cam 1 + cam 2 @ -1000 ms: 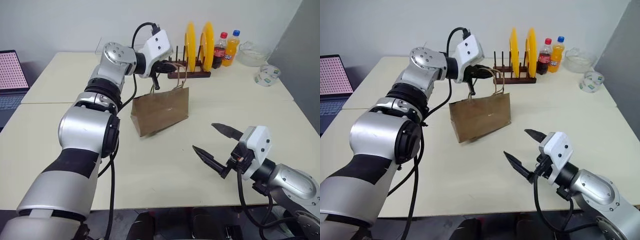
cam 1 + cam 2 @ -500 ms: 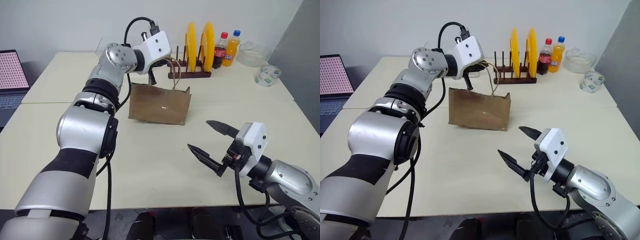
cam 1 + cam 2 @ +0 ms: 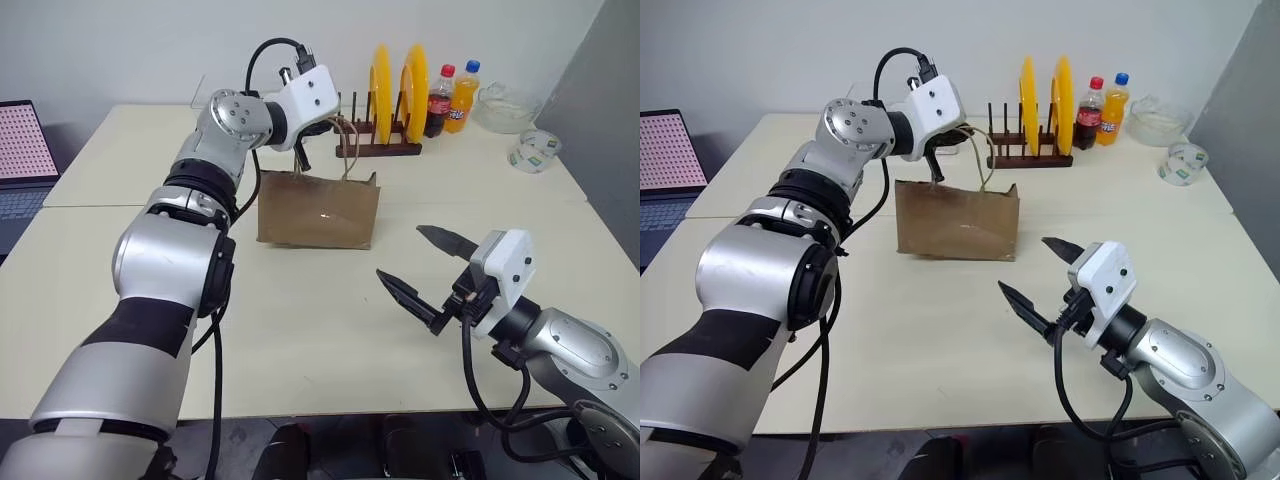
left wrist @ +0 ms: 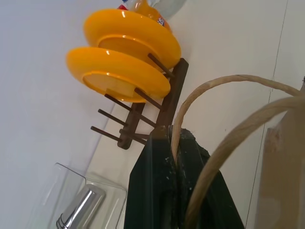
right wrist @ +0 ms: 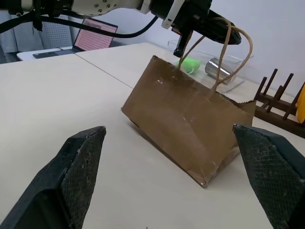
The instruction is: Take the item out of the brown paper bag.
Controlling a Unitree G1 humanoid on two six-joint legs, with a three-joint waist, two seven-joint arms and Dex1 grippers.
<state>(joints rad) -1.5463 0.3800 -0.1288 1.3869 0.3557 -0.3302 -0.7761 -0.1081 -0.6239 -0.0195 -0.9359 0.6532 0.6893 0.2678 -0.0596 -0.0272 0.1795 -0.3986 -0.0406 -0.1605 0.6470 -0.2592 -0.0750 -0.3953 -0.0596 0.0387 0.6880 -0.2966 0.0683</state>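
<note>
The brown paper bag [image 3: 318, 212] stands on the table a little left of the middle, its mouth up. My left gripper [image 4: 174, 131] is above the bag's mouth, shut on one tan cord handle [image 4: 205, 90], which rises taut to the black fingers [image 4: 152, 181]. The second cord loop hangs beside it. My right gripper [image 3: 400, 253] hovers wide open near the table's front, level, pointing at the bag [image 5: 186, 119] with a gap between them. The item is hidden.
A wooden rack with two yellow plates [image 3: 395, 85] stands behind the bag, with a cola bottle [image 3: 440, 100], an orange soda bottle [image 3: 462, 95], a clear bowl [image 3: 505, 105] and a tape roll [image 3: 533, 150] to its right. A laptop [image 3: 20, 160] is far left. A clear tray holds a metal can [image 5: 217, 67].
The bag hung tilted with one end raised; it has swung level and now stands flat on the table. The left wrist has turned with the handle. The right gripper stays open.
</note>
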